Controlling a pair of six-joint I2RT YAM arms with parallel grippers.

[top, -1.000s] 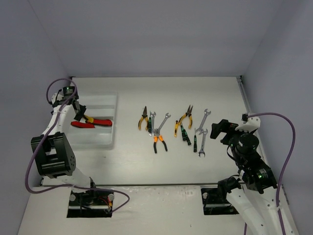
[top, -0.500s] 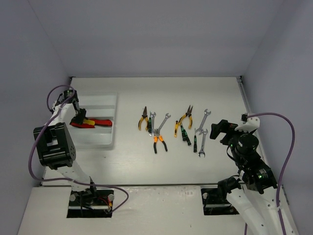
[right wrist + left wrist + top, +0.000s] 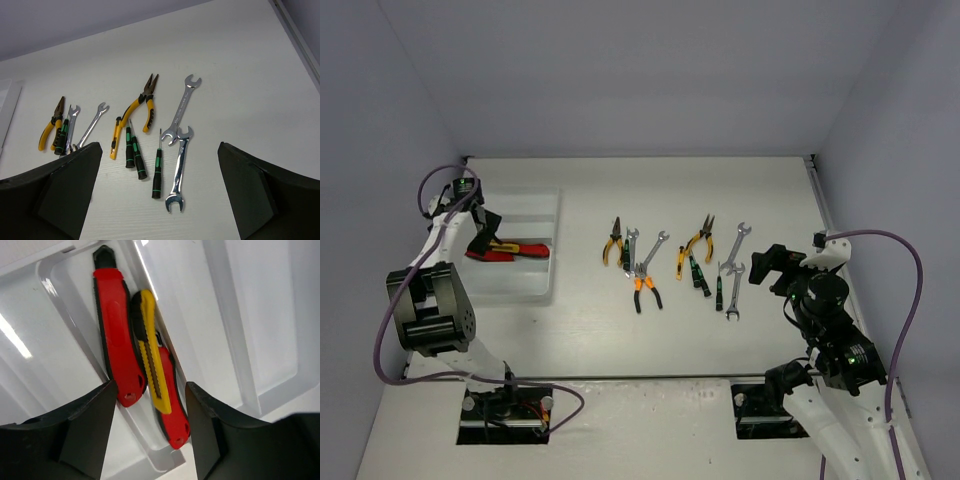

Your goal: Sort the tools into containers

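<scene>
My left gripper (image 3: pixel 480 228) hangs open over the left end of the white tray (image 3: pixel 535 205), holding nothing. Below its jaws, two red cutters (image 3: pixel 117 340) and a yellow cutter (image 3: pixel 150 360) lie side by side in one long compartment (image 3: pixel 80 340). Other tools lie on the table to the right: orange-handled pliers (image 3: pixel 612 243), silver wrenches (image 3: pixel 734 245) and black-green screwdrivers (image 3: pixel 698 272). My right gripper (image 3: pixel 765 265) stands wide open just right of them. The right wrist view shows pliers (image 3: pixel 140 102), wrenches (image 3: pixel 179 170), screwdrivers (image 3: pixel 131 147) and a small yellow cutter (image 3: pixel 115 140).
The tray's other compartments (image 3: pixel 265 315) hold nothing that I can see. A second pair of pliers (image 3: pixel 646 288) lies nearer the front. Walls close in the table on the left, back and right.
My left gripper has opened and let go of a cutter, which now lies in the tray beside the others. The right arm has not moved.
</scene>
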